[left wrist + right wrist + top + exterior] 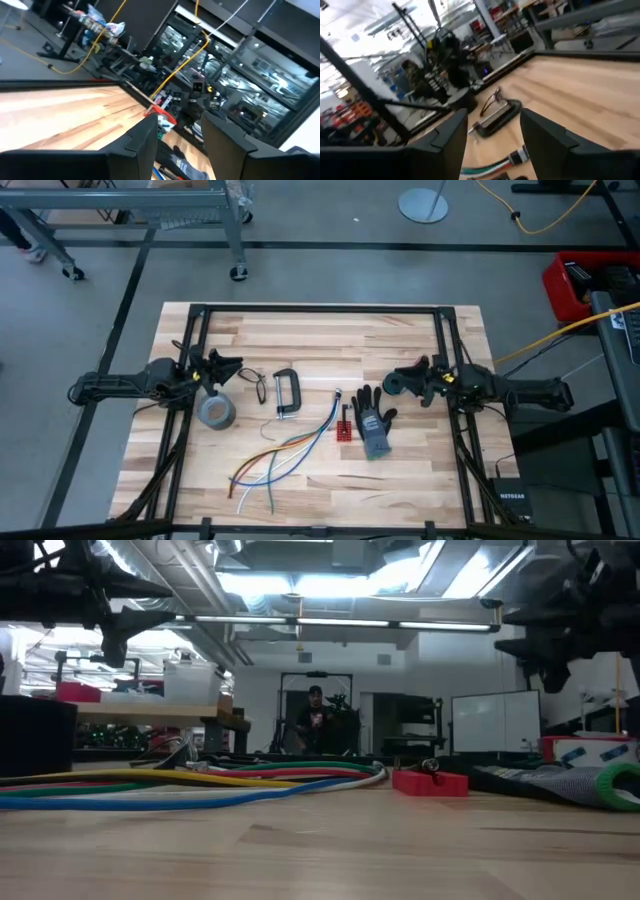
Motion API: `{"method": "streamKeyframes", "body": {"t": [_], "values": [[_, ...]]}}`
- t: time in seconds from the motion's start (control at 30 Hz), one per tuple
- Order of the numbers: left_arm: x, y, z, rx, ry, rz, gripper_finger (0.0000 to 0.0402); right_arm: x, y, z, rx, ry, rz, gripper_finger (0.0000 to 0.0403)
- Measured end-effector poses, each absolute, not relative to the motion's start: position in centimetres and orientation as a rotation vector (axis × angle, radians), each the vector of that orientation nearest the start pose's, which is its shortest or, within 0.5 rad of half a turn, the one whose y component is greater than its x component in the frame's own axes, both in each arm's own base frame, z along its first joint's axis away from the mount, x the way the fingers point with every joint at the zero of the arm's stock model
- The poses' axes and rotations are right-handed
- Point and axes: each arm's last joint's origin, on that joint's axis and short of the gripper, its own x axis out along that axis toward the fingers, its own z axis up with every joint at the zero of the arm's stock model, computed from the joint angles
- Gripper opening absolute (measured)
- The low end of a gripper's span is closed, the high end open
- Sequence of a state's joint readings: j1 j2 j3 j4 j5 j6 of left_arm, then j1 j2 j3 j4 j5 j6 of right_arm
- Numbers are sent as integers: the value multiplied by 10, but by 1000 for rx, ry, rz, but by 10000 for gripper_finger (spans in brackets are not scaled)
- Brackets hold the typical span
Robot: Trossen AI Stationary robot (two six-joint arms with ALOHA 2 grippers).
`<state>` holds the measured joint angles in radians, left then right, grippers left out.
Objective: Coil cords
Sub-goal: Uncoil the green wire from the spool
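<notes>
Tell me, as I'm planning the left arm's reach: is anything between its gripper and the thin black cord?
Nothing visible does. The left gripper is just beside the black cord; the tape roll lies off that line, the clamp beyond.

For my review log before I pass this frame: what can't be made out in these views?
- Black cord: too small in the high view to tell its winding; not identifiable in the other views.
- Left gripper: the near ends of its fingers are cut off by the bottom edge of the left wrist view.
- Glove: cut off by the right edge in the low view.
- Clamp: blurred in the right wrist view.
</notes>
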<state>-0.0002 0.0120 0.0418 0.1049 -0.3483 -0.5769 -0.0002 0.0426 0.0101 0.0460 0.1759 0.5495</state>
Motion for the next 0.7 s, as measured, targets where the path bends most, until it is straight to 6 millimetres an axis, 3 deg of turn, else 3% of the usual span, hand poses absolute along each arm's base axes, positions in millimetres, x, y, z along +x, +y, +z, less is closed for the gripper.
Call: {"method": "streamKeyframes", "body": {"t": [0.1, 0.43, 0.7], "values": [[93, 10, 187, -588, -229, 305, 140, 100, -5, 171, 525, 15, -175, 189], [93, 10, 186, -585, -221, 312, 139, 105, -8, 222, 371, 324, -354, 189], [93, 10, 185, -583, -213, 314, 139, 130, -9, 236, 306, 591, -460, 189]]}}
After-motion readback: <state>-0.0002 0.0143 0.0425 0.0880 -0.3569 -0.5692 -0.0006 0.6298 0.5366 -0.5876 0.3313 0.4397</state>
